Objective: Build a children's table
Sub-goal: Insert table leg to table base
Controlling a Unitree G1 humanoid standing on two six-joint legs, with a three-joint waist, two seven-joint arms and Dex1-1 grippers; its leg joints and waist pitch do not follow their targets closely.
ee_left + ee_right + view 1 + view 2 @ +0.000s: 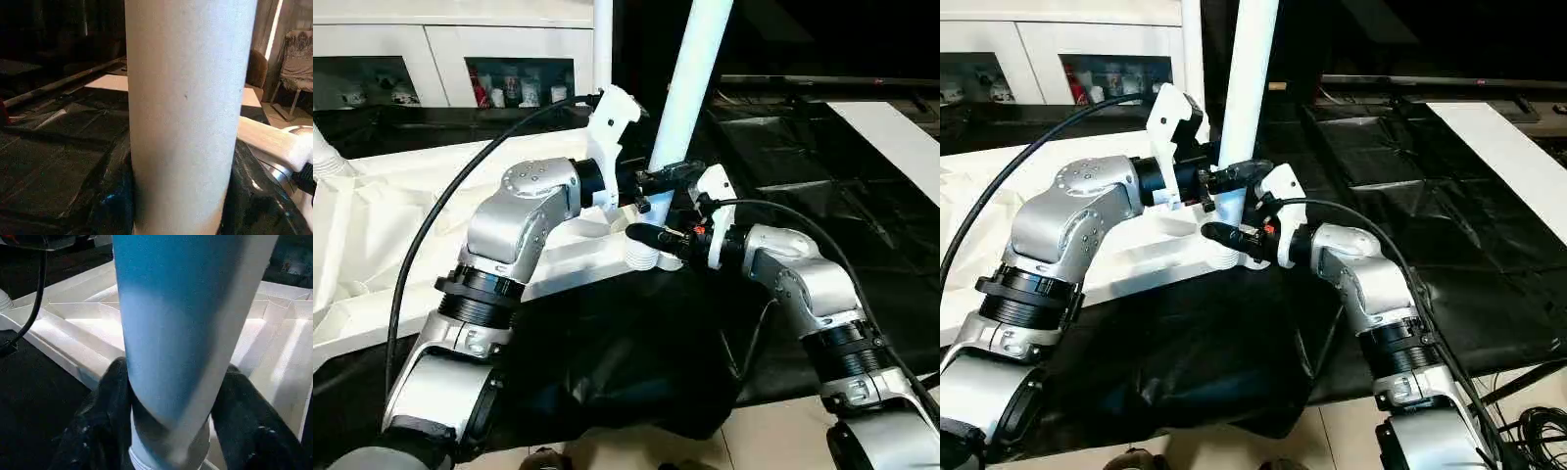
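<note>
The children's table top (372,225) lies underside up, white and ribbed, on a black cloth. A white tube leg (690,78) stands upright in its near corner socket (644,257). My left gripper (671,186) reaches in from the left and is shut on the leg well above the socket. My right gripper (668,220) comes from the right, lower down; in the right wrist view its black fingers (105,416) hug both sides of the leg (171,333) at its base. The leg (188,112) also stands close before the left wrist camera.
A second white tube (603,39) stands upright behind. A white glass-door cabinet (509,83) lines the back wall. Black cloth (636,352) covers the work table in front and to the right, with a white board (901,137) at the far right. A black cable (440,225) arcs over my left forearm.
</note>
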